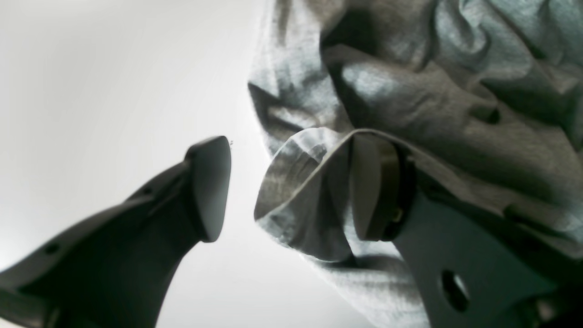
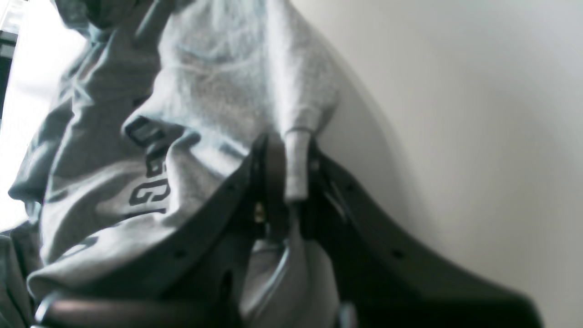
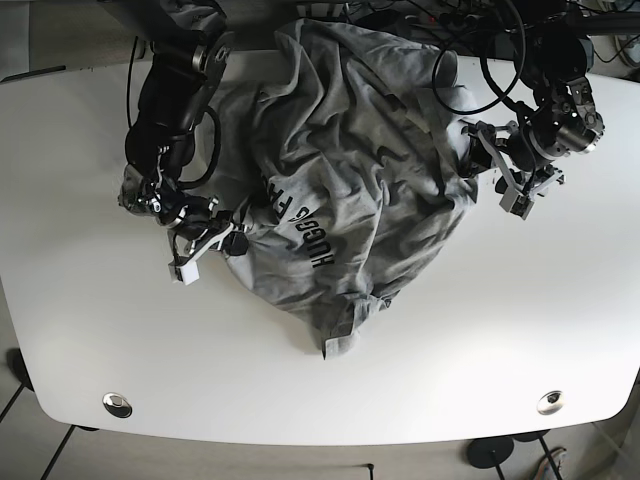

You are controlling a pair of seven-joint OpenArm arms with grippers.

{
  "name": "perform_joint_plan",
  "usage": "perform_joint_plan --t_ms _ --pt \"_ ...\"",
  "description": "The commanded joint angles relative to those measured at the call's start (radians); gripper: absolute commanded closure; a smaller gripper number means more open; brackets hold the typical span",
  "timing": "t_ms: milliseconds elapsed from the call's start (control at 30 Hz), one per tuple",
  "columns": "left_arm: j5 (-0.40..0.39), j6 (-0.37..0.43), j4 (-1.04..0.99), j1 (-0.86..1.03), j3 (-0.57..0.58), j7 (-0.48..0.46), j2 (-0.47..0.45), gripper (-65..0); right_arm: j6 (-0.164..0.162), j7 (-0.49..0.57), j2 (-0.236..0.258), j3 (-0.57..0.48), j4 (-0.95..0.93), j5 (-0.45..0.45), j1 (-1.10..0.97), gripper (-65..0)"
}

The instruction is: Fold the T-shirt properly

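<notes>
The shirt (image 3: 350,190) lies in a crumpled grey heap on the white worktop (image 3: 500,330), bunched between the two arms, its printed lettering twisted across the middle. The right pincer (image 2: 287,168) is clamped on a thin hem or cuff of the cloth, which stands pinched between its jaws with the rest of the shirt piled up just beside it. The left pincer (image 1: 291,187) stands apart: one finger has a curl of fabric edge draped against it, the other sits clear over bare worktop, so nothing is held there yet. My worry is that uneven hold. If the right side lifts now, the shirt will likely swing and twist from that one corner instead of spreading. The left could also close on a doubled fold, not a single edge, trapping the wrinkles.
</notes>
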Motion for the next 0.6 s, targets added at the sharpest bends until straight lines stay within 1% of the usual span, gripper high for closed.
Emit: perform_joint_plan --t_ms 33,133,233,267,300,333,400,433,500,567,600 --pt "-0.013 -0.001 0.014 -0.007 -0.003 -0.016 -0.012 -37.2 0.004 0.029 0.023 -0.063 0.075 0.024 0.028 -1.7" --pt "-0.015 -0.001 0.022 -0.005 -0.005 -0.015 -0.012 -37.2 0.001 0.020 0.025 -0.124 0.227 0.019 0.019 -1.7" --pt "-0.029 -0.001 0.033 -0.007 -0.008 -0.015 -0.010 -37.1 -0.051 -0.022 0.026 -0.191 0.376 0.019 0.053 -1.7" --pt "-0.050 -0.001 0.054 -0.007 -0.009 -0.015 -0.010 -37.1 -0.059 -0.033 0.034 -0.221 0.417 0.019 0.071 -1.7" --pt "-0.078 -0.001 0.080 -0.005 -0.011 -0.015 -0.010 -35.8 -0.063 -0.040 0.054 -0.254 0.456 0.021 0.094 -1.7" --pt "-0.110 -0.001 0.108 -0.004 -0.011 -0.015 -0.010 -32.9 -0.063 -0.045 0.066 -0.290 0.489 0.021 0.125 -1.7" --pt "-0.170 -0.001 0.139 -0.004 -0.014 -0.016 -0.010 -27.4 -0.063 -0.045 0.077 -0.357 0.523 0.021 0.192 -1.7" --pt "-0.188 -0.001 0.140 -0.005 -0.017 -0.016 -0.010 -26.5 -0.063 -0.045 0.077 -0.377 0.528 0.021 0.235 -1.7" --pt "-0.205 -0.001 0.156 -0.005 -0.036 -0.016 -0.018 -28.6 -0.063 -0.048 0.077 -0.406 0.512 0.021 0.324 -1.7" --pt "-0.207 -0.001 0.168 -0.004 -0.069 -0.010 -0.013 -33.3 -0.063 -0.063 0.077 -0.417 0.473 0.021 0.436 -1.7" --pt "-0.207 -0.001 0.168 -0.004 -0.075 -0.010 -0.015 -34.3 -0.063 -0.065 0.077 -0.419 0.454 0.021 0.479 -1.7"
